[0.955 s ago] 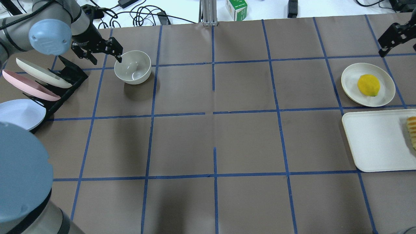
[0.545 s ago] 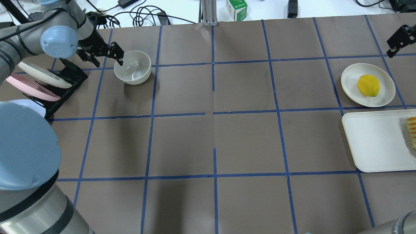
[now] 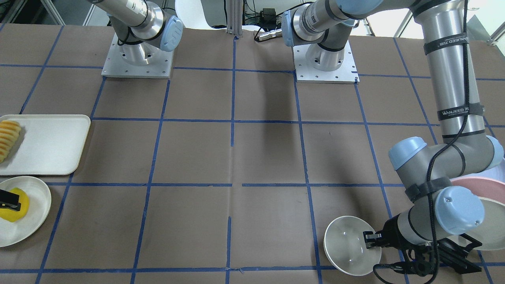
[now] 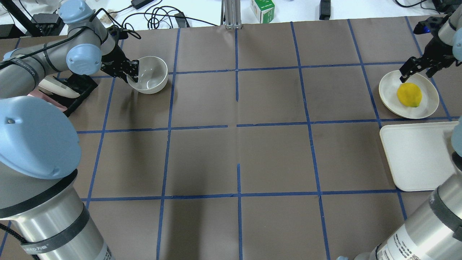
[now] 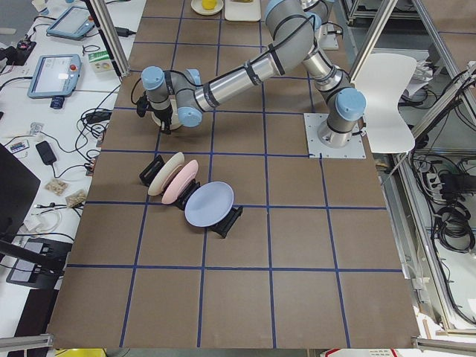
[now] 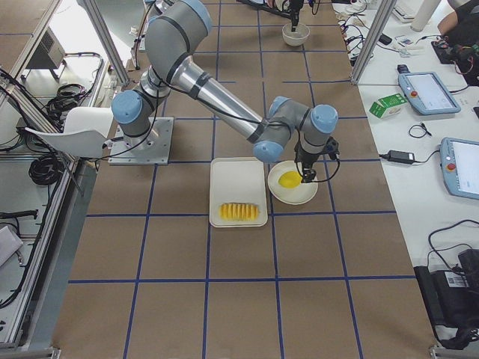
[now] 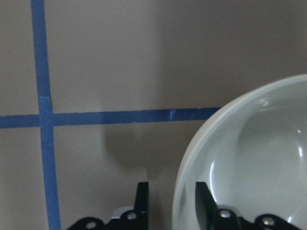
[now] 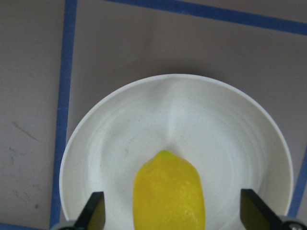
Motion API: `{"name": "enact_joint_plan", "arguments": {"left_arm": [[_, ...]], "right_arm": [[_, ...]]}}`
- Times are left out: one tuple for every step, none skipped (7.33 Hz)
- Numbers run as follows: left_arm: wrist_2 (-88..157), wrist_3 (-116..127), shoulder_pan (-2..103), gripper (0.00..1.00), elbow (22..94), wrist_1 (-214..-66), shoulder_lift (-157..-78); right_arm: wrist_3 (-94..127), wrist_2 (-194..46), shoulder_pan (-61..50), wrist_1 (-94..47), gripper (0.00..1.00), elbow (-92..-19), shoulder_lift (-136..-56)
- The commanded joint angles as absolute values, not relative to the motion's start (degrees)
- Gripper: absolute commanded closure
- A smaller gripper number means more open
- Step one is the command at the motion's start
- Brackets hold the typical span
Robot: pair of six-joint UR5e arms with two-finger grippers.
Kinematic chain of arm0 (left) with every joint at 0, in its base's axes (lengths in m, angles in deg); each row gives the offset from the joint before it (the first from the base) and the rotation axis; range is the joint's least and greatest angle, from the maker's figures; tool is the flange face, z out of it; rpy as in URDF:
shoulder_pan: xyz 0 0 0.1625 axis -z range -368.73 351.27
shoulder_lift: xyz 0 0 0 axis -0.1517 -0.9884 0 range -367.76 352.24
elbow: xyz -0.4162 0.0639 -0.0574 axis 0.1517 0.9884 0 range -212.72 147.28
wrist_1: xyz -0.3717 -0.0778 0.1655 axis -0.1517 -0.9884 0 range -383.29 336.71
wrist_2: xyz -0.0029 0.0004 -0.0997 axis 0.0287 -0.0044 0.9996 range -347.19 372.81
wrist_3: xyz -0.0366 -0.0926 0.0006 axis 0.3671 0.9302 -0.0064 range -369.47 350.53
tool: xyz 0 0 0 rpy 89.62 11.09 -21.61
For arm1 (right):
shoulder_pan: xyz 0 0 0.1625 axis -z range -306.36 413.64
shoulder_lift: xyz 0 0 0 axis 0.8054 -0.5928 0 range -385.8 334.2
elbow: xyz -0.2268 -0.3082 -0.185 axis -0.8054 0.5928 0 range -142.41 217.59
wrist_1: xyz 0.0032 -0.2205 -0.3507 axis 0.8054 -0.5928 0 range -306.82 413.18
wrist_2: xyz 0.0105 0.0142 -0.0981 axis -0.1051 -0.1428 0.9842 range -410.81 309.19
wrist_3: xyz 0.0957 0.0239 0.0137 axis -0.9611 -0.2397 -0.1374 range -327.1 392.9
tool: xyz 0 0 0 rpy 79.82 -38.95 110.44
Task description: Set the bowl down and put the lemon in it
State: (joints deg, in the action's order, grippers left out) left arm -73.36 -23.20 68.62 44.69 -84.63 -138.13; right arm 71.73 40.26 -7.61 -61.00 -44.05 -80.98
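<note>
Step in hand, as I read it: both pick-ups are being set up at once, neither closed yet. The bowl [image 4: 148, 74] sits upright on the desk [image 4: 274, 155] at far left, just beside the plate rack [image 4: 77, 88]. The left jaws straddle its rim on the rack side, one finger [image 7: 204, 208] inside the glossy wall and the other outside. They are set narrow, w/ a sliver of desk showing btw the outer finger and the rim, so prob. not clamped. Next on that side: close on the rim, lift, carry toward desk ctr and set down flat. A one-sided rim pinch on a deep bowl could let it tip or swing, so firm grip, slow lift. The lemon [image 4: 409, 94] lies on the shallow plate [image 4: 429, 103] at far right, next to the tray [image 4: 415, 159] w/ a ridged piece of bread. The right jaws hang over it, spread wide. In the wrist view the lemon sits btw the two fingers, approx. centred, its long axis across the closing line, w/ clear gaps both sides. Whether the tips are down at lemon height, can't tell. Next there: descend and close on the lemon's middle; the rounded skin may roll on the plate if one finger touches first. Lemon goes in only once the bowl is placed; the two are well apart now.
</note>
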Motion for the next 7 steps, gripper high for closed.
{"name": "enact_joint_plan", "arguments": {"left_arm": [[-73.49,-23.09,68.62,1.0,44.45,-85.25,-137.32],[-73.58,-23.09,69.31,1.0,44.45,-87.17,-135.66],[-73.49,-22.48,70.36,1.0,44.63,-91.45,-133.38],[-71.75,-22.21,72.46,1.0,45.24,-94.89,-129.62],[-71.04,-17.86,76.49,1.0,47.07,-97.18,-126.53],[-69.55,-14.86,81.49,1.0,49.7,-96.68,-124.85],[-67.36,-7.17,85.97,1.0,52.16,-95.37,-124.14]], "right_arm": [[73.06,40.33,-7.62,-61.08,0.0,-44.23,-78.97],[73.24,40.42,-7.62,-60.99,0.19,-44.41,-78.97],[73.15,41.03,-7.62,-60.64,0.56,-45.02,-79.06],[73.06,41.39,-7.62,-60.9,0.66,-45.63,-79.32],[72.89,41.48,-7.62,-60.73,0.7,-45.38,-79.5],[72.89,43.39,-7.7,-59.68,0.7,-44.33,-80.63],[72.28,43.24,-8.05,-55.06,0.7,-44.06,-85.6]]}}
